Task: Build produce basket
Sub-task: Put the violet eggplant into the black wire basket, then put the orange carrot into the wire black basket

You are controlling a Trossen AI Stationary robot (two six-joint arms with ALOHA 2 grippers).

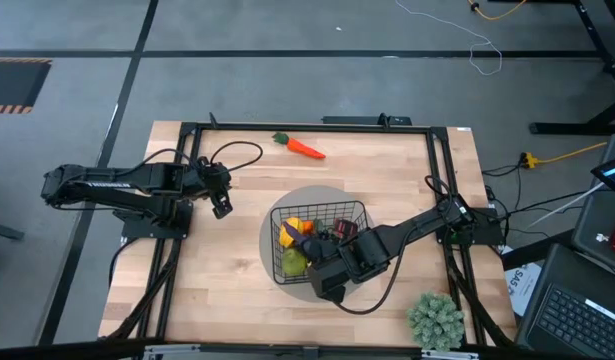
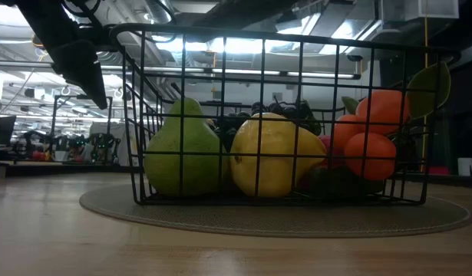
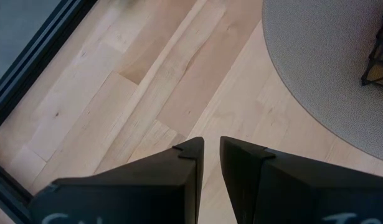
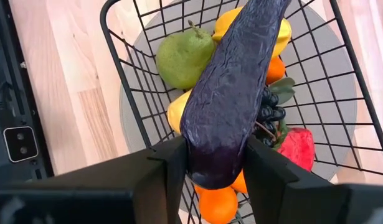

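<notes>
Right end effector is clamping the eggplant above the basket; next comes lowering and releasing. Left end effector is waiting nearly closed; the carrot is lying on the counter.

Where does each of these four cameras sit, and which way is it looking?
High view: above the table, looking straight down; both arms show, with the carrot lying apart from the basket.
Low view: at table-top height, looking level through the basket's wire side at a green pear; part of a dark arm shows at the upper left.
Left wrist view: on the left arm, facing bare wood and the mat; left gripper nearly closed.
Right wrist view: on the right arm, over the basket; right gripper clamps the eggplant.
Shared: the high, low and right wrist views all show the basket.
</notes>
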